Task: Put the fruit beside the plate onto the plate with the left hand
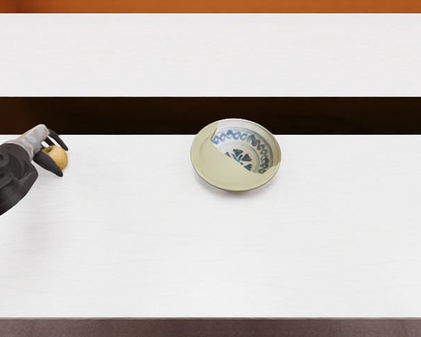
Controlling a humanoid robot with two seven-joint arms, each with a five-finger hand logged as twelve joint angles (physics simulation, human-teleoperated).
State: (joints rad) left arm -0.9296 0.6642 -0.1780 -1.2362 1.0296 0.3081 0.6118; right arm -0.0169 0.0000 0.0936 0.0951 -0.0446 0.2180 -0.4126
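Fruit (56, 157): small, round, yellow-tan, at the far left of the white table (196, 246), close to its back edge. Left hand (36, 149) comes in from the left edge and is closed around it, with dark fingers (58, 143) curling over its top and front. Can't tell if it's lifted or resting on the surface. Plate (205, 167) sits well apart to the right, near table centre, with a beige rim and a blue pattern inside.
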